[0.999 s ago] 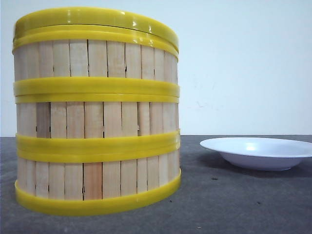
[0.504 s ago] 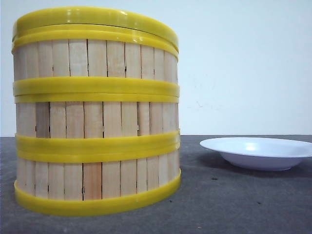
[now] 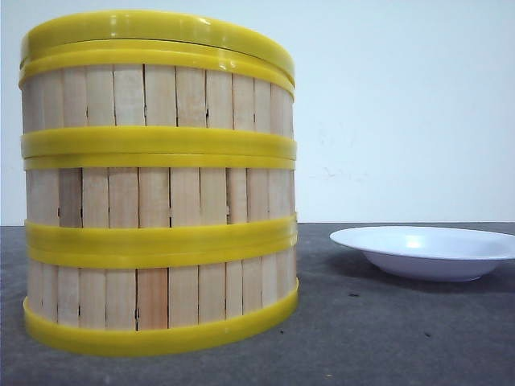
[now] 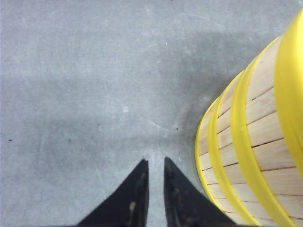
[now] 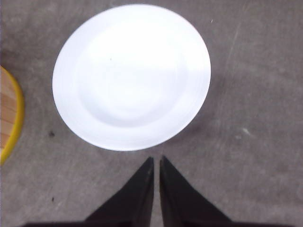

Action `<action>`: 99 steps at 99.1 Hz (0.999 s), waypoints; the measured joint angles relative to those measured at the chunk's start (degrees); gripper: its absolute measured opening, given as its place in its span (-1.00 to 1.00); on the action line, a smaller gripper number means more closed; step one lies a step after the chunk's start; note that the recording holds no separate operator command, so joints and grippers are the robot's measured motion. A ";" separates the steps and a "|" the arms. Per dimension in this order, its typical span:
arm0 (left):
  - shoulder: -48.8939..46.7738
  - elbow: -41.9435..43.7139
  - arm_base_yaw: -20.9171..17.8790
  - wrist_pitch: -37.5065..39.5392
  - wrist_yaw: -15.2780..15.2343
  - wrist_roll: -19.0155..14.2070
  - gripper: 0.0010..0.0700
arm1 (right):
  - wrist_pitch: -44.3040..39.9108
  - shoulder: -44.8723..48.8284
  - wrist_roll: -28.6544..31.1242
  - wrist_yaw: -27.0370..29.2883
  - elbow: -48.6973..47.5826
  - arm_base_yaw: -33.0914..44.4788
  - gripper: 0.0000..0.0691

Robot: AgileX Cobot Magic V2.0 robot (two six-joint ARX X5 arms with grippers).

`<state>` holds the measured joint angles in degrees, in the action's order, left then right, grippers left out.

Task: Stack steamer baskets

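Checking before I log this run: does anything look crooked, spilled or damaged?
Nothing stands out. The three steamer baskets stand in one straight stack, rims aligned, and the white plate beside them is empty and whole.

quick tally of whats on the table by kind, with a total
steamer baskets: 3, stacked in one column
yellow-rimmed lid on top of the stack: 1
white plate beside the stack: 1
total: 5
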<state>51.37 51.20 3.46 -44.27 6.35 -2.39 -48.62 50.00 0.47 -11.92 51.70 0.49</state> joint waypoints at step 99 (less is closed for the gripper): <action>-50.75 -43.91 -2.23 23.39 -6.49 -0.26 -0.96 | 12.33 0.02 0.00 -0.02 0.00 0.00 -0.95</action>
<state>0.62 7.29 1.23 -20.88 -0.14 -2.66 -36.29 50.02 0.47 -11.94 51.70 0.49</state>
